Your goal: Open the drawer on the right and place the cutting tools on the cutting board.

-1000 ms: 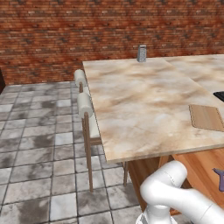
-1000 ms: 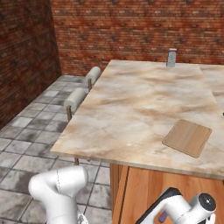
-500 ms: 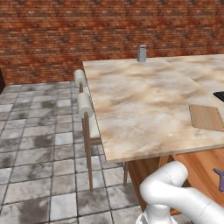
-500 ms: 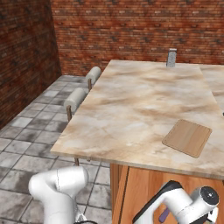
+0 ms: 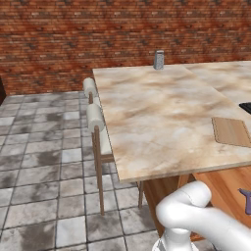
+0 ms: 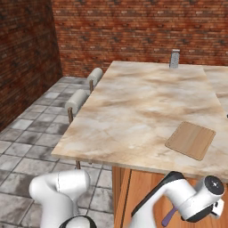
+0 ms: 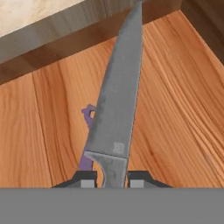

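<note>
On the far left of the left base view, a grey tiled floor (image 5: 44,162) is running up to a red brick wall (image 5: 73,34), and two chairs (image 5: 95,117) are standing against the edge of the marbled counter (image 5: 157,112). Farther right, a small grey box grater is sitting near the counter's back edge, and the cutting board (image 5: 231,131) is lying flat near the front right. Below the counter edge, the drawer (image 5: 225,188) is standing open, with the purple tool (image 5: 246,201) lying on its wooden bottom. Seen from the right base view, the arm is reaching down beside the cabinet, under the cutting board. Through the hand view, the gripper (image 7: 113,177) is clamping the knife (image 7: 117,109) near its handle end, the jaws pressing on either side, the grey blade pointing away toward the counter's edge above the drawer floor, with the purple tool partly hidden behind the blade.
</note>
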Robot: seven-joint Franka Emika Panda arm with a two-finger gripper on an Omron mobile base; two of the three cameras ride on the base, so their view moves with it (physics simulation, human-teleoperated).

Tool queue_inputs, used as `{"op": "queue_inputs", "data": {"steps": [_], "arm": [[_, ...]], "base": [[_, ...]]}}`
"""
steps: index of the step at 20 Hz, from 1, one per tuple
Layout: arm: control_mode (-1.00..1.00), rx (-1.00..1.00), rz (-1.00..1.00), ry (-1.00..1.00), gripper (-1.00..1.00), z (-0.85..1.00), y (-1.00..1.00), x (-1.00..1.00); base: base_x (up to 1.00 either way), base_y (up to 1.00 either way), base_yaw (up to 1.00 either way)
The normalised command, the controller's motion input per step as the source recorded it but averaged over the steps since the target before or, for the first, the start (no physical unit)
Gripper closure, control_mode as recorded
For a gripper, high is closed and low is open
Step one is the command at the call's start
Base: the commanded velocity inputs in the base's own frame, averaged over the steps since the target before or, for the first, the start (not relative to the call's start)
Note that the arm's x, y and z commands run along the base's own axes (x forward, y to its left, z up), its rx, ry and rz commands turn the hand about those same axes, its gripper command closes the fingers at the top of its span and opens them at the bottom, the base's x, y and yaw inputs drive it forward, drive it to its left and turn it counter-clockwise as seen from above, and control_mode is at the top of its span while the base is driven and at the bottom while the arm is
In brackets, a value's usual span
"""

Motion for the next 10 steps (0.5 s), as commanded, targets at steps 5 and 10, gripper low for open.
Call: {"op": "queue_inputs", "data": {"steps": [5, 10], "arm": [[-1.00, 0.00, -0.05, -0.01, 1.00, 0.58, 0.00, 0.00], [-1.00, 0.00, -0.04, -0.04, 1.00, 0.65, 0.00, 0.00]], "base": [[0.00, 0.00, 0.00], [0.00, 0.00, 0.00]]}}
